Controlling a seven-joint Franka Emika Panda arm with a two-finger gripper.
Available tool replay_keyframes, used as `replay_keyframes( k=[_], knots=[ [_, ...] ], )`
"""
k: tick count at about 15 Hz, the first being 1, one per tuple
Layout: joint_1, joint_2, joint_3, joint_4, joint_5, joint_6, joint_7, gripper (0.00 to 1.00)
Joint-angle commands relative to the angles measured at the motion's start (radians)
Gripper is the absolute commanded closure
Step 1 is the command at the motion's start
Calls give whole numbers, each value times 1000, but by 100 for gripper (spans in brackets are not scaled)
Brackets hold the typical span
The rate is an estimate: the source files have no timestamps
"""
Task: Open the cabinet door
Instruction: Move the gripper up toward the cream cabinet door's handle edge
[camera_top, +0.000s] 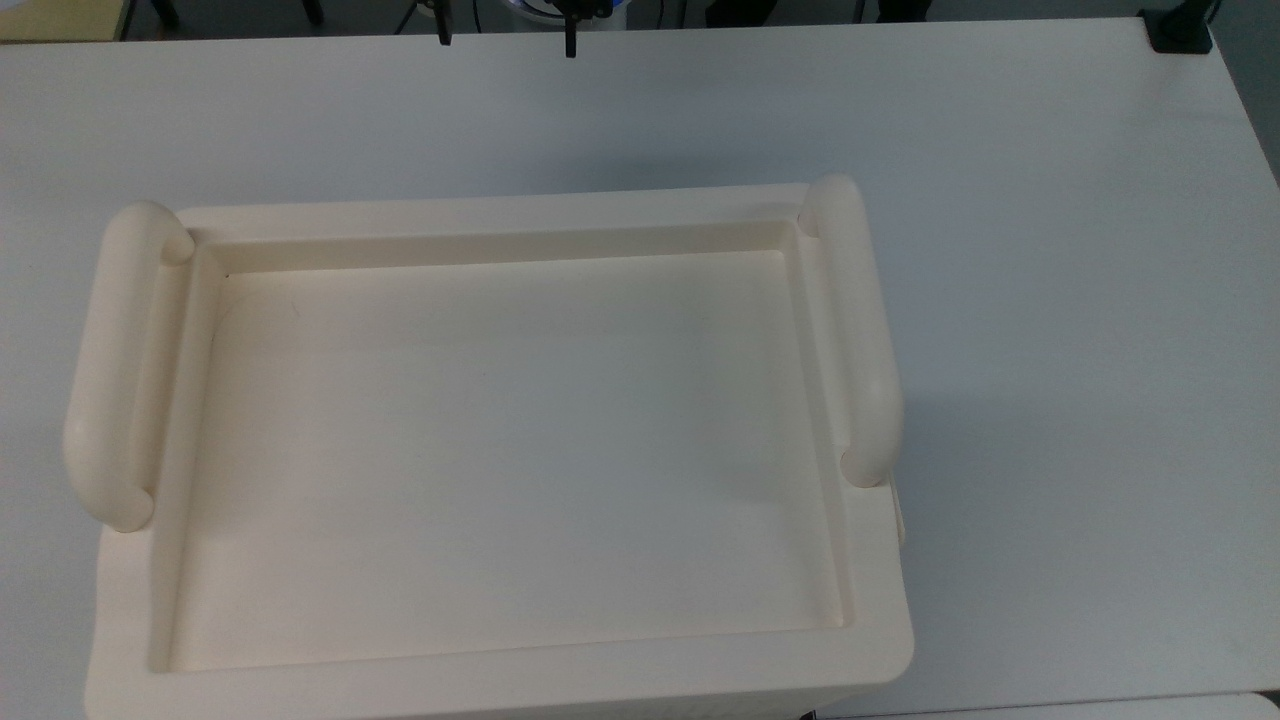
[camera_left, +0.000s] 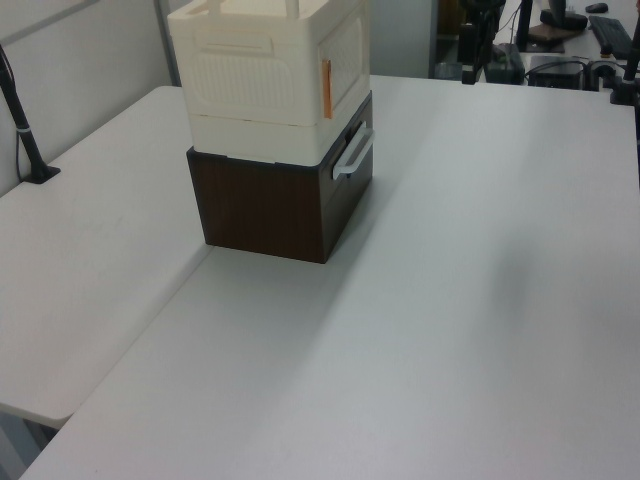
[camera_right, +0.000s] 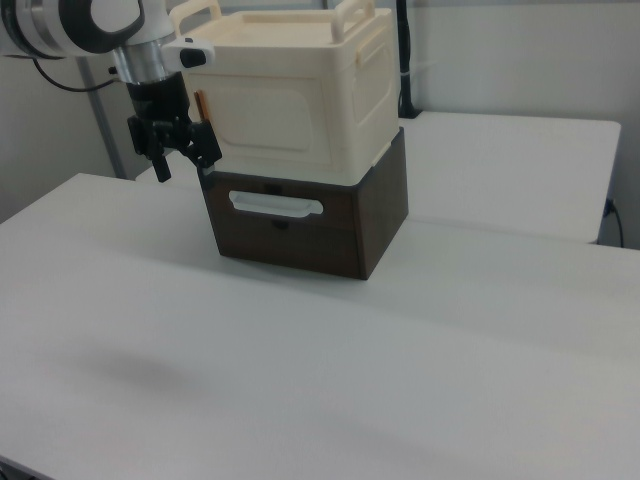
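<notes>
The cabinet (camera_top: 500, 215) stood on a dark brown box on the white table (camera_top: 1050, 200), filling the lower middle of the top view. Its long axis ran from 9 to 3 o'clock there, with the left tubular handle (camera_top: 110, 360) and the right tubular handle (camera_top: 855, 330) capping the short ends. Its 6 o'clock edge was cut off by the frame.

In the right view the cabinet (camera_right: 375, 70) sat on a dark brown box (camera_right: 300, 240) with a white drawer pull (camera_right: 275, 205). The cabinet door (camera_right: 265, 120) was the face straight above that pull. It was upright and flush with the body, so shut. Its long axis ran from 9 to 3 o'clock, and it faced out toward about 7 o'clock in the right view.

The gripper (camera_right: 185, 158) hung at the door's 9 o'clock edge. Its black fingers (camera_right: 160, 162) stood apart and held nothing, and whether they touched the door could not be told.

A thin orange strip (camera_right: 200, 105) sat at that same edge, partly behind the gripper. It was too small to tell whether it carried any writing.

In the left view the cabinet (camera_left: 250, 80) was cut off at 12 o'clock. The door (camera_left: 345, 55) was sharply foreshortened on the 3 o'clock side. The orange strip (camera_left: 326, 88) ran down the near corner above the brown box (camera_left: 260, 205) and the drawer pull (camera_left: 352, 152).
</notes>
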Motion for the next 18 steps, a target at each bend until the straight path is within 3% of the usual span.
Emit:
replay_keyframes(
  k=[1, 18],
  knots=[
    [-3, -10, 3, -6, 6, -9, 11, 0],
    [6, 41, 14, -3, 12, 32, 6, 0]
  ],
)
